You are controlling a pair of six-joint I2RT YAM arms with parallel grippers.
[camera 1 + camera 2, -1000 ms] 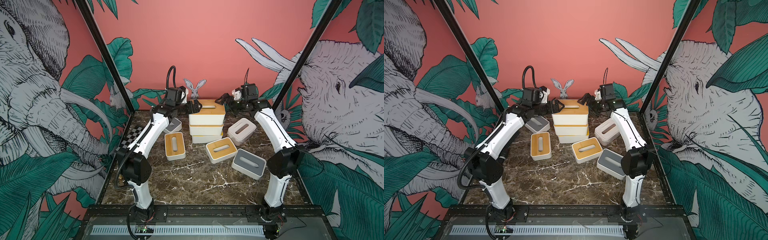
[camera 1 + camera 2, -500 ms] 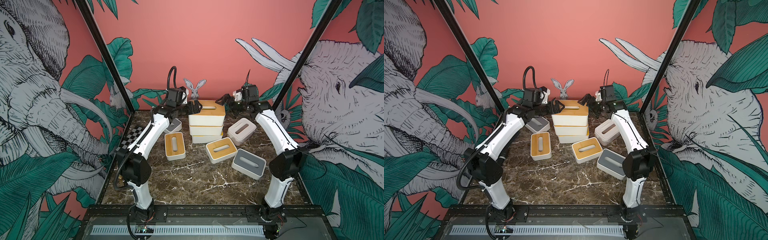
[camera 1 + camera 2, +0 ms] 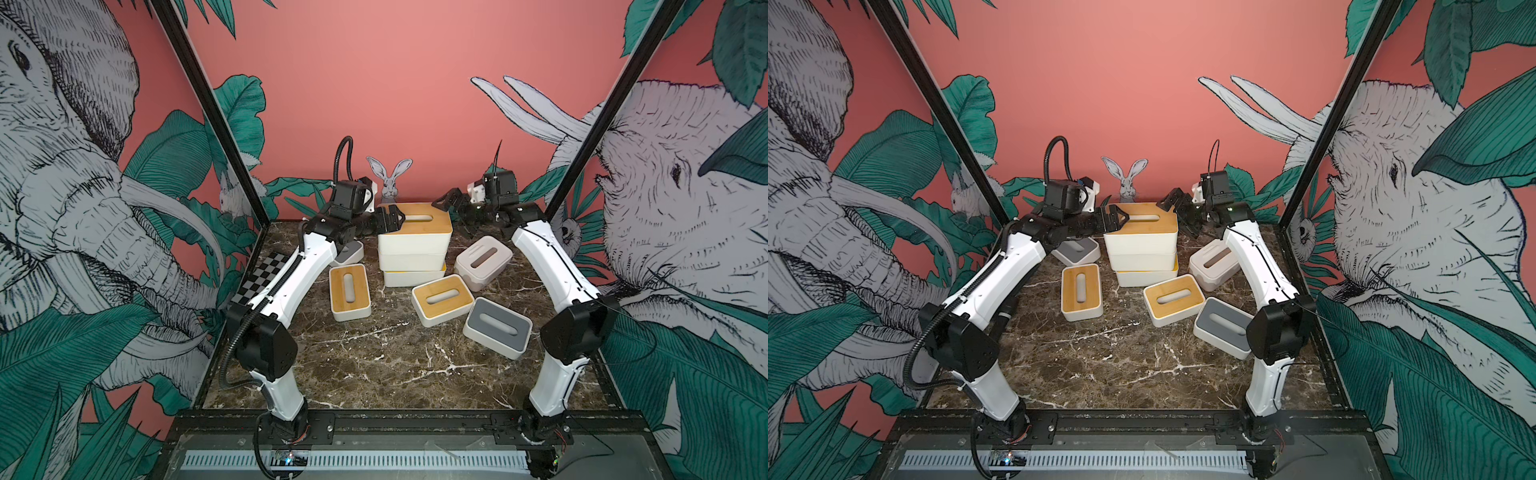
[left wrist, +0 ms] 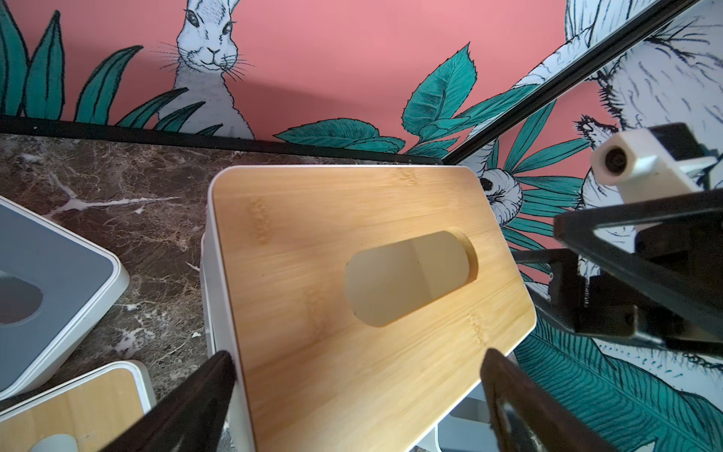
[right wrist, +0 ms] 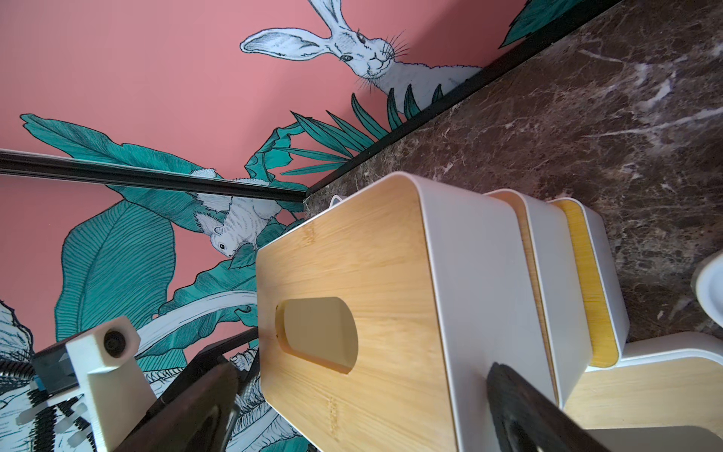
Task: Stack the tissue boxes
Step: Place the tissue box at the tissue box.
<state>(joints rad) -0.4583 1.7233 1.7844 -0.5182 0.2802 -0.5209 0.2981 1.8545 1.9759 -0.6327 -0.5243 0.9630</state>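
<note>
Far centre of brown marble tabletop [image 3: 395, 365]: stack of three white rounded tissue boxes with bamboo slotted lids [image 3: 413, 249].

Left gripper [image 3: 392, 218] spread wide, jaws flanking top box [image 3: 415, 226] at left end.

Right gripper [image 3: 453, 212] spread too, just off right end, holding nothing.

Loose around stack:
- two bamboo-lidded boxes, near left [image 3: 350, 293] and near centre [image 3: 442, 299]
- grey-lidded box [image 3: 497, 326], near right
- pale-lidded box [image 3: 484, 262], right
- second grey-lidded box [image 3: 351, 253], left, partly hidden by arm
</note>
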